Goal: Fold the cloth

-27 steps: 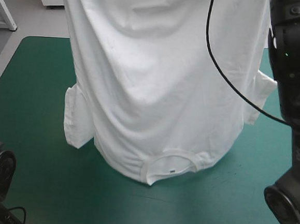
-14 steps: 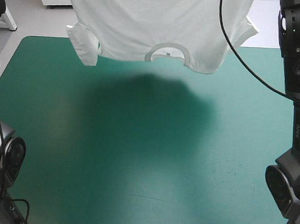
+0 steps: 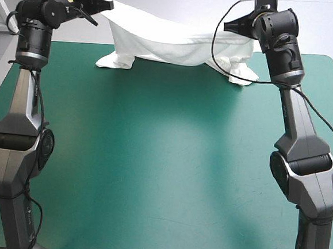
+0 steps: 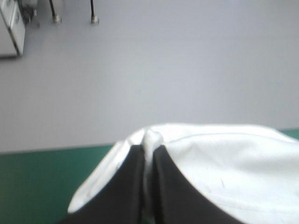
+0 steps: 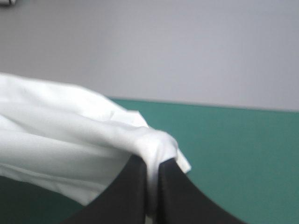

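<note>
The white T-shirt (image 3: 176,41) hangs stretched between my two grippers above the table's far edge, sagging in the middle. Its lower folds touch the teal-green cover at two spots near that edge. My left gripper (image 3: 106,5) pinches the shirt's left end; in the left wrist view the black fingers (image 4: 135,186) are shut with white cloth (image 4: 224,163) squeezed between them. My right gripper (image 3: 237,21) pinches the right end; its wrist view shows its gripper (image 5: 153,186) shut on a bunched fold of the T-shirt (image 5: 70,140).
The teal-green cover (image 3: 164,159) lies bare across the middle and front of the table. Both arms stand tall at the left and right sides, reaching toward the far edge. Grey floor lies beyond the far edge.
Earlier the shirt hung high, close to the camera, with its collar down. Both grippers have since carried it away and lowered it toward the table's far edge, where its lower folds now touch the cover.
</note>
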### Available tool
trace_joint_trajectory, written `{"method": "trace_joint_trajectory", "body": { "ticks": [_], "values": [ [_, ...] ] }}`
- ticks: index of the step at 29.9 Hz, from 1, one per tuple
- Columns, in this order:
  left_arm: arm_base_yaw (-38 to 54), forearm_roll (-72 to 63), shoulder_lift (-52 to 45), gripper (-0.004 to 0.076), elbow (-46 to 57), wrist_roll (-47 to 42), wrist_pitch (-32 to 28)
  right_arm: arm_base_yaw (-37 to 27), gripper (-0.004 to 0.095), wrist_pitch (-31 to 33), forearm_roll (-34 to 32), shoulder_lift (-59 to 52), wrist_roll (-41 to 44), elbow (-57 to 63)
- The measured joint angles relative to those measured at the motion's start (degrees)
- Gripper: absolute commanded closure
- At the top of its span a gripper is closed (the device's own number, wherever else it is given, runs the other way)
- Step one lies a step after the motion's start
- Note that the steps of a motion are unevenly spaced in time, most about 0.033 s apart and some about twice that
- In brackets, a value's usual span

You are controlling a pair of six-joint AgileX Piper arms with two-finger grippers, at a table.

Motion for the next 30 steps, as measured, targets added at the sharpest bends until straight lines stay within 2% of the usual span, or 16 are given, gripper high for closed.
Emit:
{"method": "trace_joint_trajectory", "body": {
  "ticks": [2, 7, 12, 15, 18, 25, 30],
  "values": [
    [0.0, 1.4, 2.4, 0.0733, 0.0, -2.5, 4.3, -1.3, 0.0925, 3.6, 2.7, 2.4, -1.1, 0.1],
    [-0.9, 8.5, 5.0, 0.0733, 0.9, -7.0, 13.2, -3.1, 0.0925, 4.5, 7.9, 4.1, -2.7, 4.4],
    [-3.2, 13.2, 5.0, 0.0733, 7.1, -9.9, 15.0, -3.2, 0.0925, 4.5, 10.9, 2.7, -4.4, 13.8],
    [-4.3, 13.6, 3.8, 0.0733, 14.3, -11.3, 12.8, -3.2, 0.0925, 4.3, 11.0, 0.7, -5.1, 22.4],
    [-5.3, 15.2, -0.8, 0.0733, 26.2, -11.7, 7.7, -3.2, 0.0925, 1.7, 10.9, -2.9, -5.3, 32.0],
    [-5.8, 14.6, -18.7, 0.0733, 57.3, -11.8, -7.5, -3.2, 0.0925, -12.2, 13.8, -17.5, -4.9, 60.7],
    [-5.9, 13.4, -29.0, 0.0733, 74.5, -10.7, -10.5, -3.2, 0.0925, -18.2, 17.1, -28.6, -4.9, 82.0]
  ]
}}
